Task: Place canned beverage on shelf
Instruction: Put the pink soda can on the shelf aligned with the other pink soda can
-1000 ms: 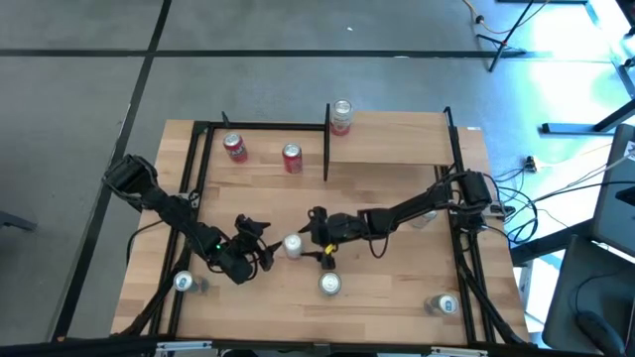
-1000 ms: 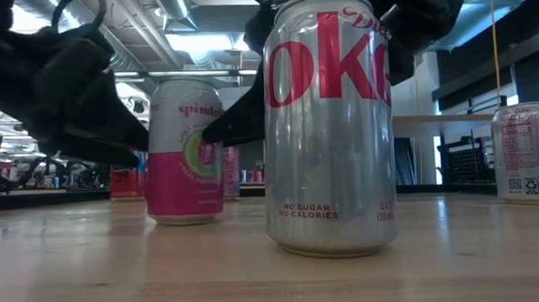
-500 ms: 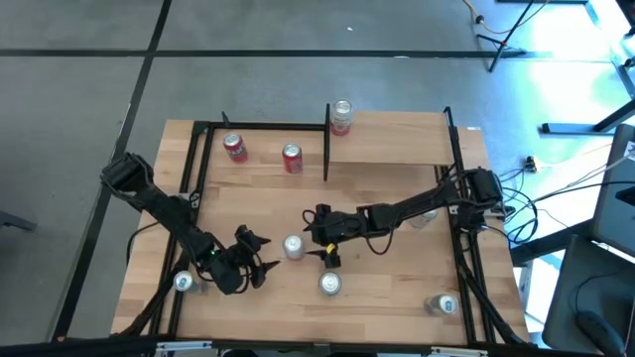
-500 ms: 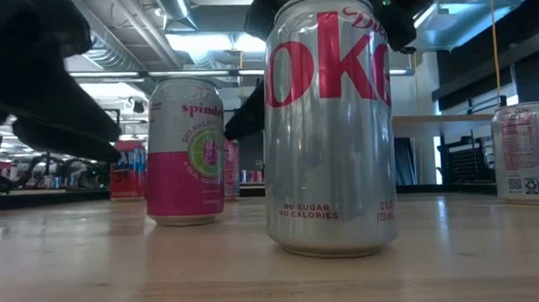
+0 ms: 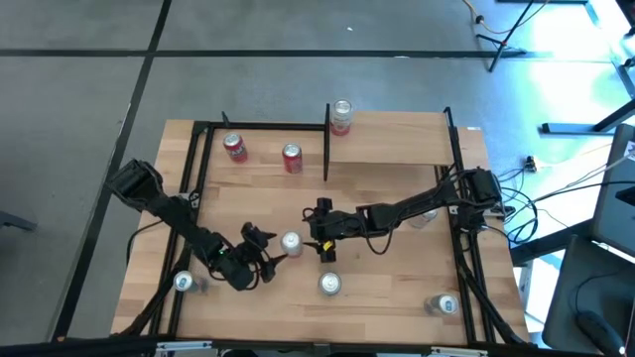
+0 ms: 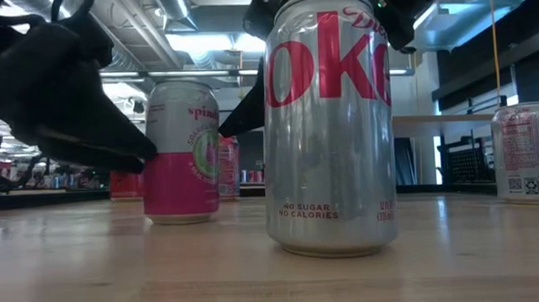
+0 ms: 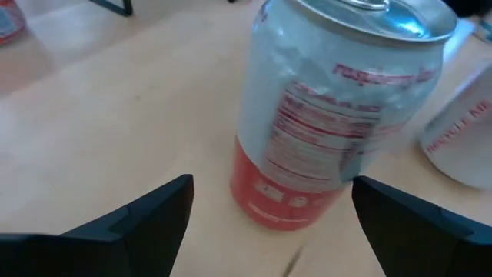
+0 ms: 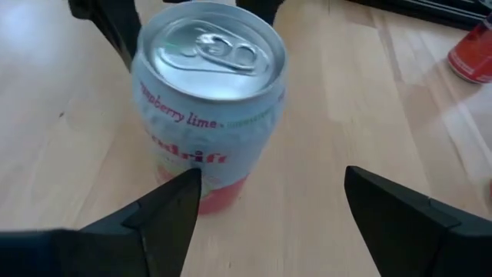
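1. 2 tools flank 1 upright pink-and-white can (image 5: 291,241) at mid-bench: the left tool (image 5: 266,248) sits just beside it on its left, the right tool (image 5: 319,241) just beside it on its right. Neither clearly touches it.
2. Both tools have their fingers spread apart and hold nothing. In the left wrist view the can (image 7: 330,115) stands ahead of and between that tool's 2 fingers (image 7: 146,219); in the right wrist view the can (image 8: 207,104) stands ahead and somewhat off to one side of the gap.
3. Its long axis is vertical, pull tab up, so a side-on pinch suits it. I judge the left tool better lined up, though both are about equally near.
4. The shelf (image 5: 268,171) lies at the far centre-right part of the bench, right of the middle black post, and already carries 1 can at its left end. From the pink-and-white can it lies away from the robot and to the right.
5. Open board shows right of the post and of the can at the shelf's left end; the post and that can are what to steer clear of.
6. Other cans stand well apart: a silver cola can (image 5: 329,285) nearer the robot, 1 at each near corner (image 5: 184,283) (image 5: 445,304), and 1 (image 5: 341,112) beyond the shelf post. The path toward the shelf looks unobstructed.
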`<action>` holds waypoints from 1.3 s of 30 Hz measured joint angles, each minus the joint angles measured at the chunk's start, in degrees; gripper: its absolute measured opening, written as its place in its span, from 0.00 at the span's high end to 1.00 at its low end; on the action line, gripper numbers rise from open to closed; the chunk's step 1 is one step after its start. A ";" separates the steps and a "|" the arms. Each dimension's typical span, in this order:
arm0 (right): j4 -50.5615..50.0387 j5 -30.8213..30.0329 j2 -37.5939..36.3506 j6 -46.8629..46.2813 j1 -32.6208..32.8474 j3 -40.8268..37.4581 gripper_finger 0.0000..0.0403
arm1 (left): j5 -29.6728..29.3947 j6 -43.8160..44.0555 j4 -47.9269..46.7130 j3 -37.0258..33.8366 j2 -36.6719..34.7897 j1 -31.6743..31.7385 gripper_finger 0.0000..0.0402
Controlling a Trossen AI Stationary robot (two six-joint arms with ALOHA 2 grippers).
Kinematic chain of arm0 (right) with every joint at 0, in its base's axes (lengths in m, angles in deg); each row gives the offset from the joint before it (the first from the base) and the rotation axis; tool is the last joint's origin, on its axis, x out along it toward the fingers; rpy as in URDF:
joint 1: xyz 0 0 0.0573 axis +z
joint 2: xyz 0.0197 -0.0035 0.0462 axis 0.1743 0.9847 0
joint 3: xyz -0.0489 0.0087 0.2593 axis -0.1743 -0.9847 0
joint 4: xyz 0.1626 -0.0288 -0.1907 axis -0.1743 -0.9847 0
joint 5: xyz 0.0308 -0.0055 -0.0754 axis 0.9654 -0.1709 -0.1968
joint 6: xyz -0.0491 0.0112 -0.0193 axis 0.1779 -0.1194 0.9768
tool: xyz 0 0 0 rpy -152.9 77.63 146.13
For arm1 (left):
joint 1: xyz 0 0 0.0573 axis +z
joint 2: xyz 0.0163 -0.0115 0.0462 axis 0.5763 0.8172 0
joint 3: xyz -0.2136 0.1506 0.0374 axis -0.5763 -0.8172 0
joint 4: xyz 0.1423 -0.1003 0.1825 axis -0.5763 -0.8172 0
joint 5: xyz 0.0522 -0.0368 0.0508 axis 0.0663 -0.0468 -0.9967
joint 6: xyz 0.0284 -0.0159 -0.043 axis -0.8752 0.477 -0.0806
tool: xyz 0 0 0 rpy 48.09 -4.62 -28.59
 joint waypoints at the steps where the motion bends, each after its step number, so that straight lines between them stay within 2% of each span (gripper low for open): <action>1: 0.04 0.08 0.00 0.00 0.00 -0.02 0.23 | -0.69 0.04 -0.26 -0.01 0.01 0.17 0.14; 8: 0.57 4.15 0.02 -0.22 0.06 -0.02 0.23 | -3.09 0.58 -0.79 -0.02 0.02 0.25 0.14; 14: 0.85 10.19 0.04 -0.43 0.07 -0.02 0.23 | -3.37 0.62 -1.67 -0.02 0.02 0.60 0.14; 25: 0.88 11.10 0.04 -3.23 1.53 -0.04 0.23 | -2.30 6.00 -6.64 0.00 0.00 0.42 0.14; 39: 0.01 11.29 -0.24 -3.26 3.10 -0.04 0.23 | -3.04 6.57 -7.68 -0.11 -0.04 0.49 0.14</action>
